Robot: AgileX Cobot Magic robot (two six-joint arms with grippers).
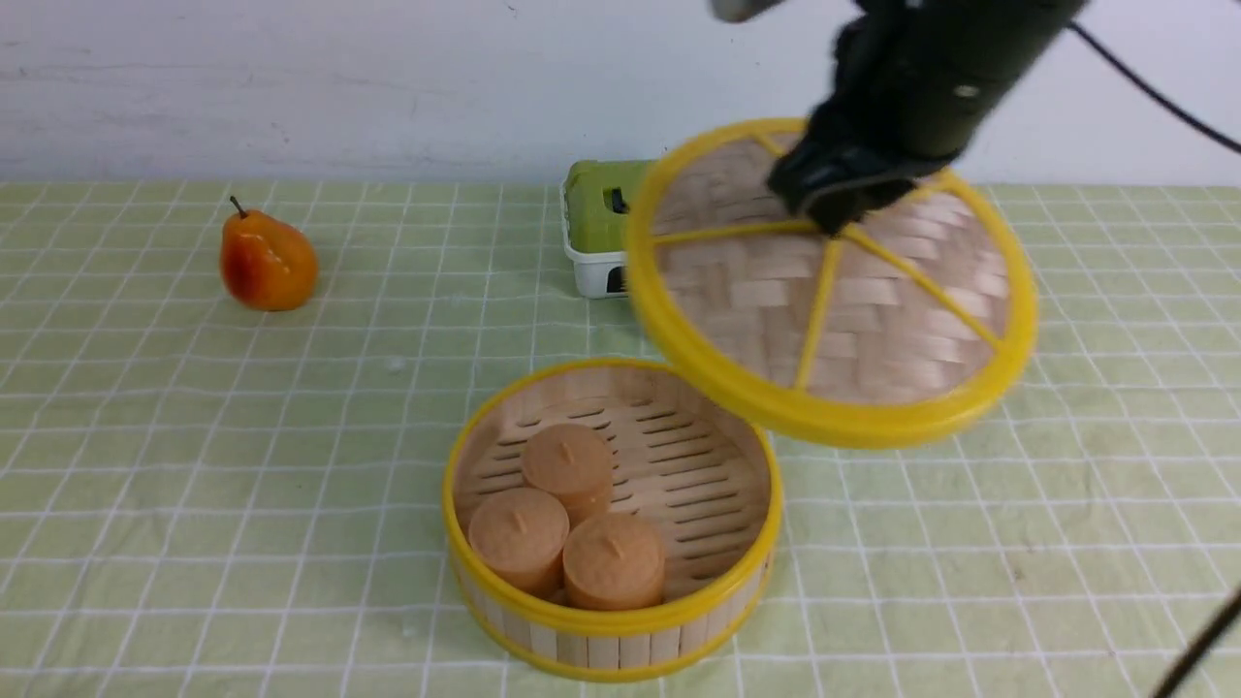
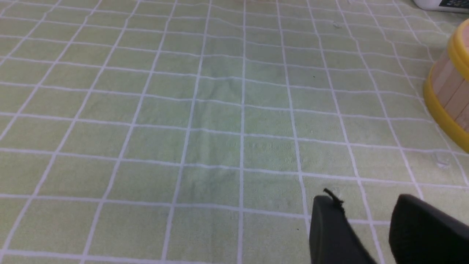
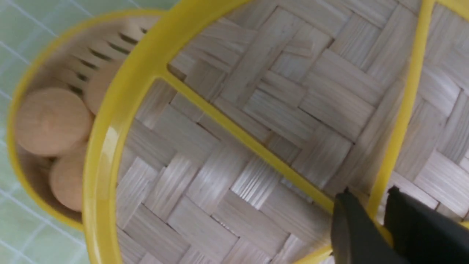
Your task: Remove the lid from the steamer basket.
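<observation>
While the right tool (image 1: 834, 218) is clamped on the central knob of the lid (image 1: 853, 320), at the point where the five yellow spokes meet, the lid hangs tilted above the counter (image 1: 194, 436), woven face toward the front cam. Lid position: approx. 1–2 o'clock from the steamer basket (image 1: 601, 635), clear of most of the basket's mouth. The lid's lowest rim arc overlaps the basket's rim at approx. 1 o'clock in the front view; contact vs. clearance there cannot be told. Right wrist view: two black fingers (image 3: 355, 234) pinch the spoke junction, w/ yellow rim, woven strips and part of the uncovered basket beyond.

Basket: upright on the counter (green checked cover), slotted floor visible. Contents: three round tan cakes (image 1: 572, 460), clustered and touching, toward 7–8 o'clock of the interior.

Left tool (image 2: 362, 205): shown in the left wrist view only. Its fingers are parted w/ nothing between them, low over the counter. A slice of the basket's wall and lower rim also appears in that view, apart from the tool.

Other items, front view: orange pear (image 1: 267, 262) at approx. 10 o'clock from the basket, well apart; white box w/ green top (image 1: 596, 218) at 12 o'clock, partly hidden behind the lid's rim.
</observation>
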